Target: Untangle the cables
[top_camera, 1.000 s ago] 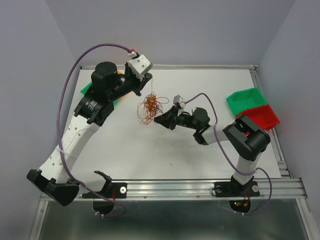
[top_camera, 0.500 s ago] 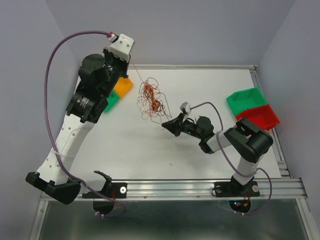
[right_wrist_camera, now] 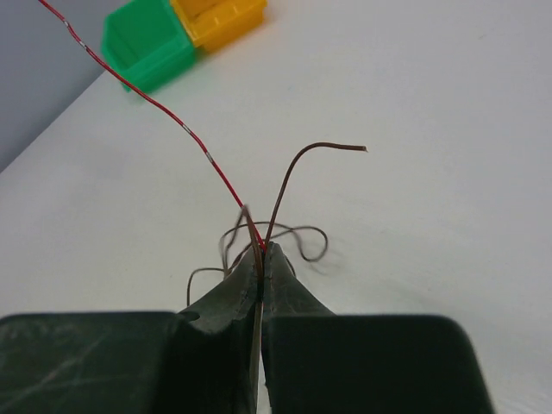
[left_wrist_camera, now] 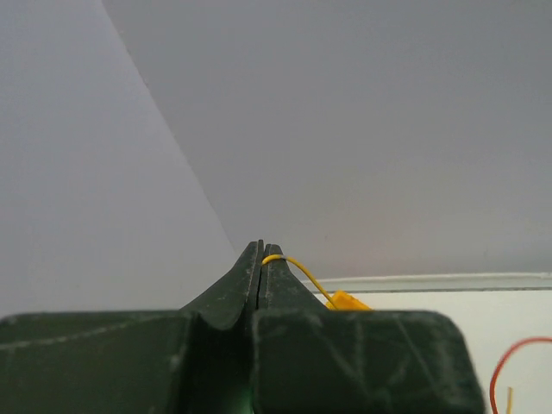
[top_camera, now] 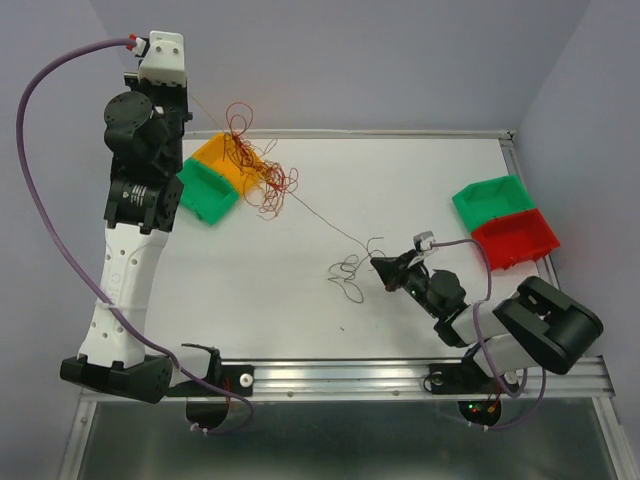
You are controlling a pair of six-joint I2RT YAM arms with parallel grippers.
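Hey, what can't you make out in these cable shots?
1. Top view: the tangle has strands too thin to trace where they cross.
2. Left wrist view: the left claw pinches a yellow wire; the frame edge cuts off most of the tangle.
3. Right wrist view: the right claw, shut on the red wire, hides whether the brown wire is pinched too.

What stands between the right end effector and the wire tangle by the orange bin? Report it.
Nothing visible. The red wire runs taut from the right end effector to the tangle, crossing only the table. Loose brown loops lie beside the end effector, off that line.
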